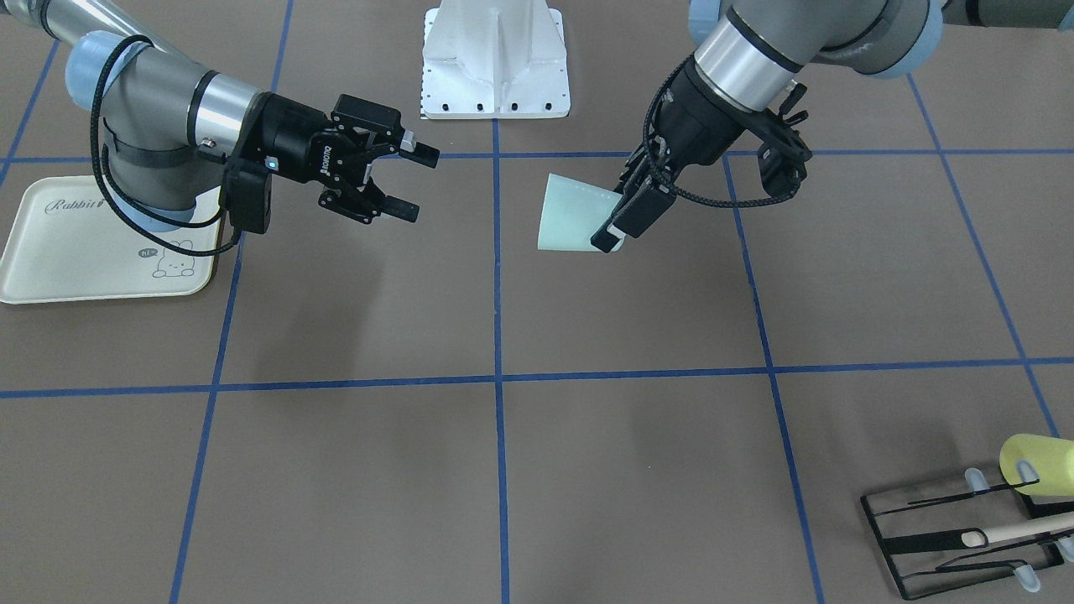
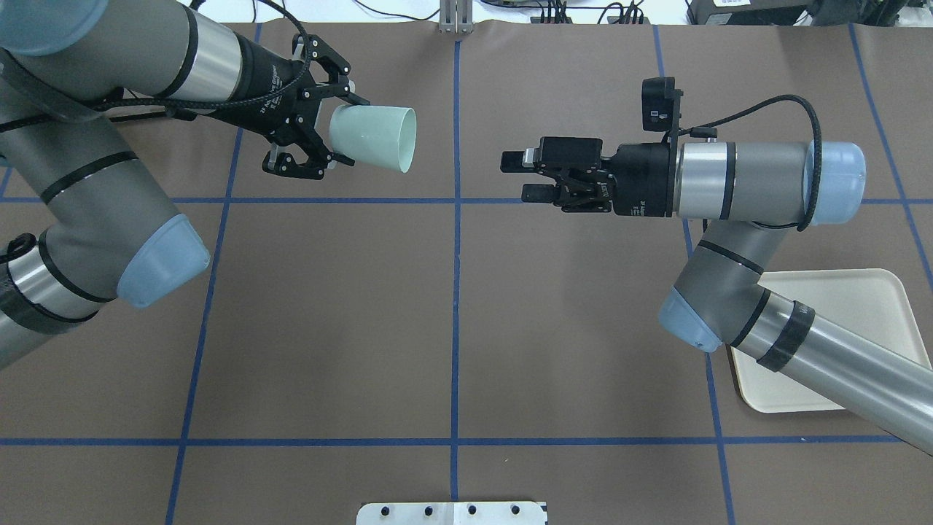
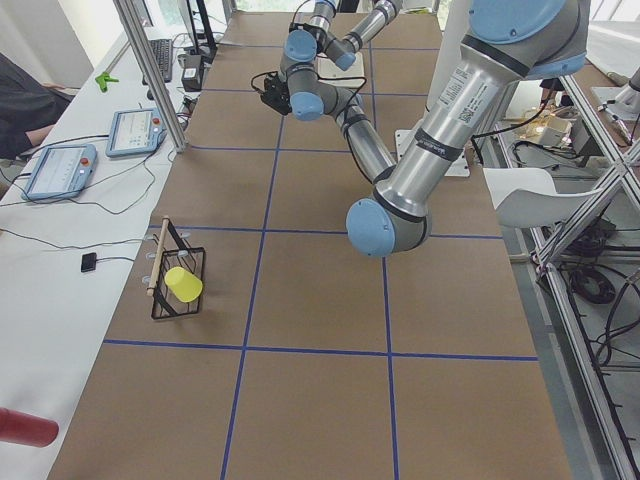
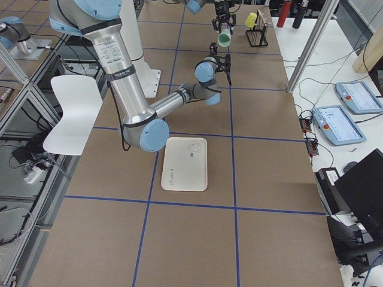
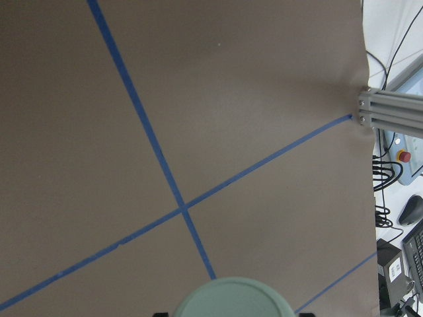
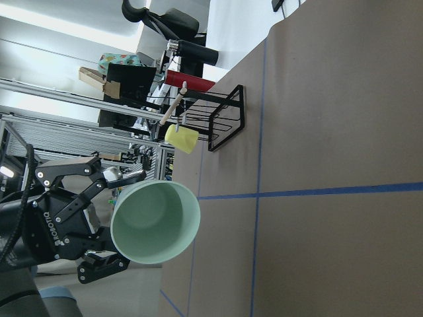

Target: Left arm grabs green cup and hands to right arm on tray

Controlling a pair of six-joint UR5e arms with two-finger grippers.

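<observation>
My left gripper (image 2: 341, 131) is shut on the green cup (image 2: 375, 138) near its base and holds it on its side above the table, mouth toward the right arm. The same cup (image 1: 569, 216) in the front view hangs just right of the centre line, gripped by my left gripper (image 1: 618, 221). My right gripper (image 2: 517, 175) is open and level, pointing at the cup's mouth across a clear gap, nothing between its fingers. The right wrist view looks straight into the cup (image 6: 156, 222). The tray (image 2: 838, 306) lies flat under my right arm's forearm.
A black wire rack (image 1: 948, 537) carrying a yellow cup (image 1: 1036, 461) and a wooden stick stands at the far corner on my left side. The white robot base (image 1: 495, 63) sits between the arms. Blue tape lines grid the brown table.
</observation>
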